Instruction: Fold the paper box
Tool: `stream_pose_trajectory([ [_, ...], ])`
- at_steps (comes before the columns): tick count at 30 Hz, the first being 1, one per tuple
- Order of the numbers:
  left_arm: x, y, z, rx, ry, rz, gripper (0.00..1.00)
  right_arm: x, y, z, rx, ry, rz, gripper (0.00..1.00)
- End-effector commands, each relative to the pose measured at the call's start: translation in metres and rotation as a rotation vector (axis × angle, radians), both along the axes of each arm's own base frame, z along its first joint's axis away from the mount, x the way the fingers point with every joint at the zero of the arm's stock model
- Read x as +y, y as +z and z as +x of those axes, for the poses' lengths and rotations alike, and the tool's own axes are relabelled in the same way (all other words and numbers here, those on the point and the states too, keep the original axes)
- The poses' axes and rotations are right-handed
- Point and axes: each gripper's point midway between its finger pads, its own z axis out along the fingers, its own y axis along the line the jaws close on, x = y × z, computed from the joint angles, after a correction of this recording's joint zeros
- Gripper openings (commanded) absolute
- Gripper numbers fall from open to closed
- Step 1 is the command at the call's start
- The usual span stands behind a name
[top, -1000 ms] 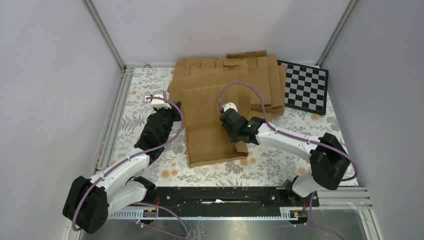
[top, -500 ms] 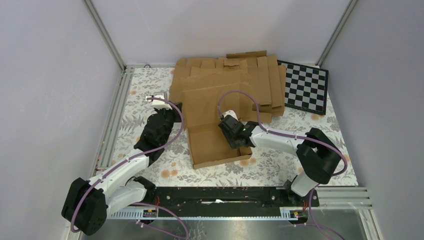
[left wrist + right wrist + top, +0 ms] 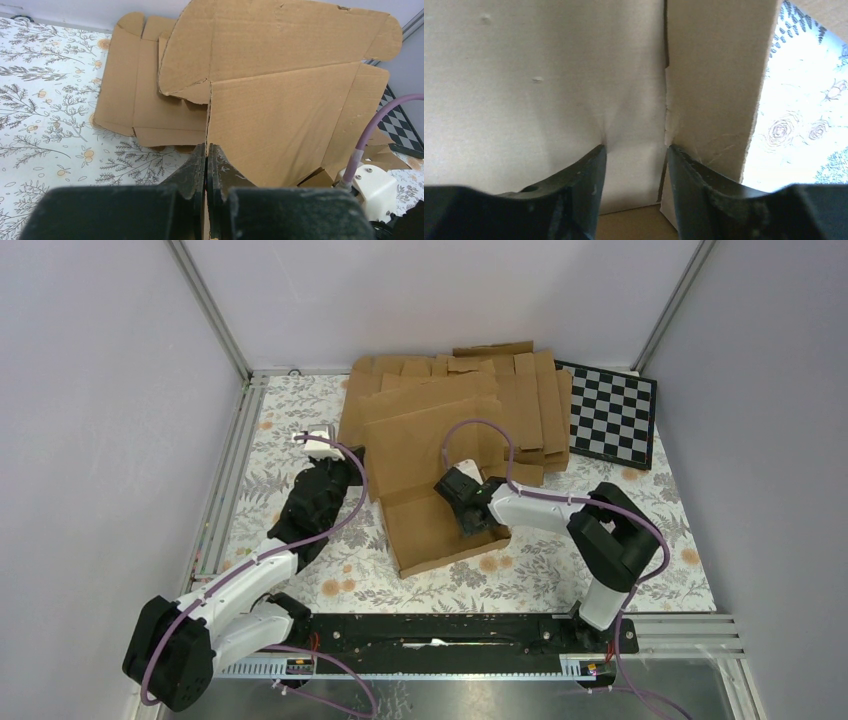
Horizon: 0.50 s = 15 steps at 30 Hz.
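Here the left fingers (image 3: 192,170) pinch the paper box (image 3: 425,530) edge; right fingers (image 3: 584,175) parted atop it

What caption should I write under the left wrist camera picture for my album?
Left gripper pinches the paper box by its edge, flat cardboard blanks lying behind.

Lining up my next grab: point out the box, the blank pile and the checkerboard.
box (image 3: 428,530): top view, near panel.
blank pile (image 3: 530,405): top view, right side.
checkerboard (image 3: 612,415): top view, centre.
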Motion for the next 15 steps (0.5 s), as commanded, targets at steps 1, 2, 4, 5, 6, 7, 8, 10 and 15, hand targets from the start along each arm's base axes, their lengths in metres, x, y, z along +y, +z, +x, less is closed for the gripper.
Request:
stream_pose_trajectory([
  [1,0.001,0.025,0.000,-0.078,0.004,-0.043,0.00,-0.032,-0.001,0.004,-0.036,-0.110,-0.125,0.52],
  [2,0.001,0.025,0.001,-0.077,0.005,-0.043,0.00,-0.030,0.001,0.005,-0.039,-0.110,-0.114,0.47],
  [4,0.000,0.024,0.001,-0.074,0.004,-0.041,0.00,-0.026,0.005,0.007,-0.048,-0.106,-0.089,0.33],
  [5,0.000,0.024,0.001,-0.074,0.003,-0.039,0.00,-0.026,0.007,0.007,-0.055,-0.108,-0.079,0.25],
  [6,0.000,0.024,0.002,-0.073,0.003,-0.039,0.00,-0.025,0.009,0.008,-0.064,-0.111,-0.074,0.14],
  [7,0.000,0.024,0.002,-0.073,0.002,-0.037,0.00,-0.026,0.012,0.010,-0.076,-0.116,-0.073,0.03],
  [8,0.000,0.023,0.002,-0.073,0.002,-0.037,0.00,-0.026,0.015,0.011,-0.087,-0.118,-0.072,0.00],
  [10,0.000,0.024,0.002,-0.073,0.002,-0.037,0.00,-0.030,0.019,0.013,-0.108,-0.123,-0.082,0.00],
  [15,-0.001,0.023,0.002,-0.071,-0.001,-0.034,0.00,-0.038,0.024,0.019,-0.133,-0.124,-0.117,0.08],
])
